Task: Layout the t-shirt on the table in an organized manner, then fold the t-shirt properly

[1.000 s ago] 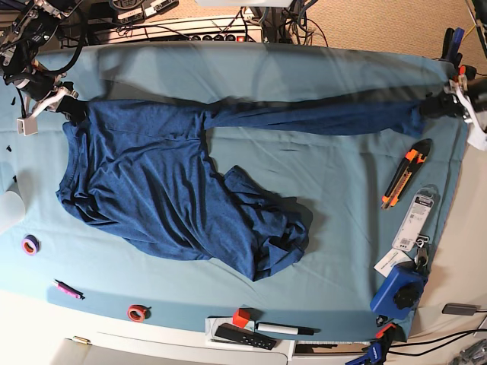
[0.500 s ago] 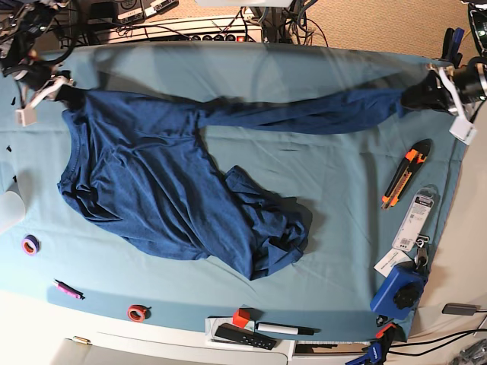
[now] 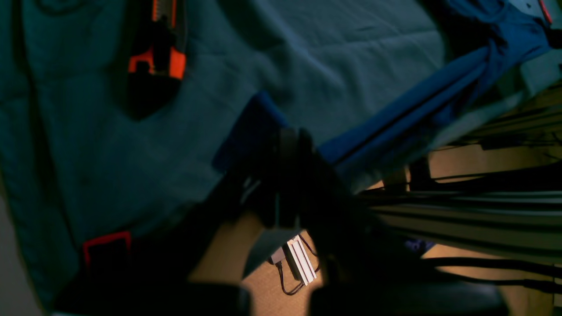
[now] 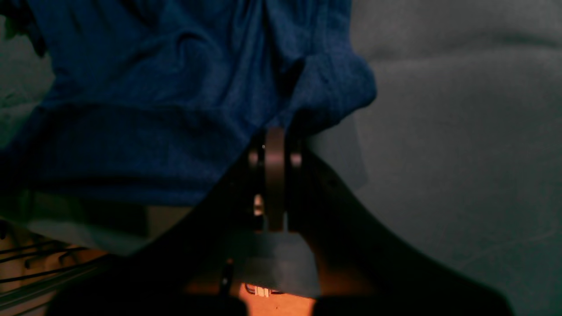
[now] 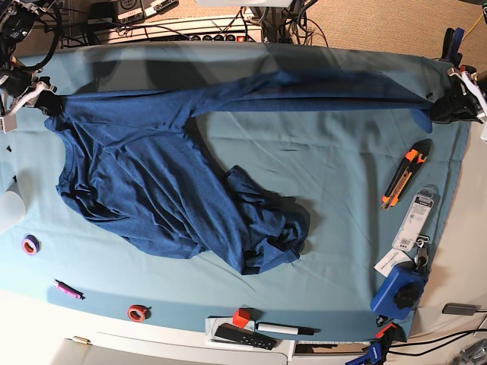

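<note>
Both tools, left tool (image 5: 449, 109) and right tool (image 5: 42, 100), clamped on the t-shirt (image 5: 152, 182), have stretched its top edge tauter across the desk (image 5: 327, 190), its lower part crumpled.

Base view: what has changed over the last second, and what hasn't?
Both grippers, left and right, moved outward toward the ends of the teal-covered table, stretching the dark navy knit t-shirt's upper edge into a tauter, straighter band. Both were clamped on it throughout. The bunched lower part of the shirt, the orange utility knife and the tape rolls did not move.
</note>
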`<state>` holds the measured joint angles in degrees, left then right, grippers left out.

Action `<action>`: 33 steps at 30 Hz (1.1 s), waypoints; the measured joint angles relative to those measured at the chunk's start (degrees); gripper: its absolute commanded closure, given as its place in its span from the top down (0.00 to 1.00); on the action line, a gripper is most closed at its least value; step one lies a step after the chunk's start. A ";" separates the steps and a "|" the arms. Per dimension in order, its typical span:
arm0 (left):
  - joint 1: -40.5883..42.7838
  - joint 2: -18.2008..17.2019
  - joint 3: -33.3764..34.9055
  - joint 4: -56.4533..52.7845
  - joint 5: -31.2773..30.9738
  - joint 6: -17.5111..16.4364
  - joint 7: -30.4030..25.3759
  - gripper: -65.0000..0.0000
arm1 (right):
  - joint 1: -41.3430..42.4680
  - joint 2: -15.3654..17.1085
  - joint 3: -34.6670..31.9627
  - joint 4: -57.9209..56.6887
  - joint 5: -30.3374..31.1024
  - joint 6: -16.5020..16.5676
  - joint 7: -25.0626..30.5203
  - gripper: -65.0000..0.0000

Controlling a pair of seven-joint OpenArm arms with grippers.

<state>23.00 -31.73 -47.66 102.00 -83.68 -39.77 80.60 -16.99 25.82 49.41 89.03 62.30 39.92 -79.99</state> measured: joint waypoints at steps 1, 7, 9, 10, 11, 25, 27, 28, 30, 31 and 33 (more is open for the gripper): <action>0.02 0.46 0.00 0.02 0.02 0.00 0.02 0.00 | -0.02 -0.02 0.00 0.00 -1.29 0.02 0.39 0.00; 0.02 4.72 0.00 0.00 0.04 0.00 0.04 0.00 | -0.02 0.00 0.00 0.00 -7.21 0.02 2.67 0.00; 0.02 5.75 0.00 0.00 0.07 0.00 0.07 0.00 | -0.02 -0.02 0.00 0.00 -7.19 0.00 2.67 0.00; 0.02 6.16 0.00 0.00 0.07 0.00 0.07 0.00 | -0.02 0.00 0.00 0.00 -7.21 0.02 2.67 0.00; 0.02 6.47 0.00 0.00 0.04 0.00 0.04 0.00 | -0.02 0.00 0.00 0.00 -7.21 0.02 2.69 0.00; 0.90 7.10 0.00 0.00 2.14 0.00 0.09 0.00 | -0.76 -0.15 0.00 0.00 -16.09 0.02 5.35 0.00; 0.85 7.13 0.00 0.00 4.04 0.02 0.22 0.00 | -0.79 -0.15 0.00 0.00 -16.00 0.02 5.77 0.00; 0.81 7.13 0.00 0.00 4.92 0.00 0.17 0.00 | -0.79 -0.15 0.00 0.00 -15.98 0.02 5.90 0.00; 0.81 7.13 0.00 0.00 7.72 0.00 0.20 0.00 | -0.79 -0.15 0.00 0.00 -15.98 0.02 6.14 0.00; 0.83 7.13 0.00 0.00 8.63 0.02 0.20 0.00 | -0.76 -0.17 0.00 0.00 -16.24 0.02 6.14 0.00; 0.83 7.13 0.00 0.00 9.16 0.02 0.20 0.00 | -0.76 -0.35 0.00 0.00 -18.62 0.20 6.91 0.00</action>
<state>23.83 -24.60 -47.66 102.00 -74.52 -39.75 80.79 -17.76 25.47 49.41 89.03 43.68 40.12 -73.08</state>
